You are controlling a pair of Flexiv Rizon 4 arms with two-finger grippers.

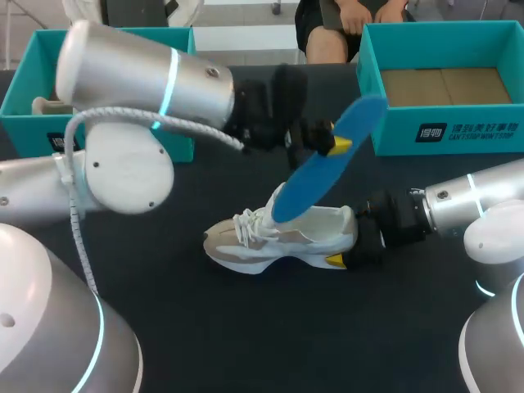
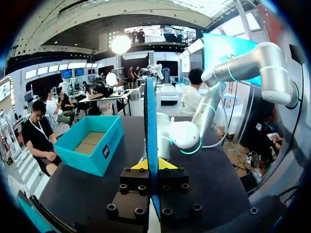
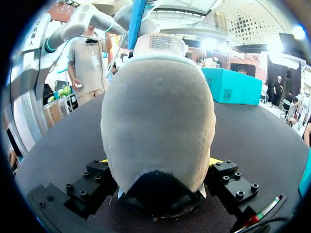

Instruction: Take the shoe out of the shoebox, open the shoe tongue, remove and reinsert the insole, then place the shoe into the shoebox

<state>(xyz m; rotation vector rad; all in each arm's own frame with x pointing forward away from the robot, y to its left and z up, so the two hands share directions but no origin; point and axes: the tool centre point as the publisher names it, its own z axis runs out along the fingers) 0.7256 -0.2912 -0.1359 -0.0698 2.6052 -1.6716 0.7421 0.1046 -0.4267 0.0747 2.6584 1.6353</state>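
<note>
Left gripper (image 1: 334,146) pinched shut on blue insole (image 1: 323,168), tilted above table (image 1: 246,327) centre, lower end at shoe (image 1: 278,237) opening. Right gripper (image 1: 348,240) clamped on shoe heel from 3 o'clock. Shoe upright, toe toward 9 o'clock. Shoebox (image 1: 446,131) at 1 o'clock, well apart.

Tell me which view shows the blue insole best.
Head view: the insole shows broadside, from left gripper down to the shoe. Left wrist sees it edge-on; right wrist catches only a strip beyond the shoe's heel.
</note>
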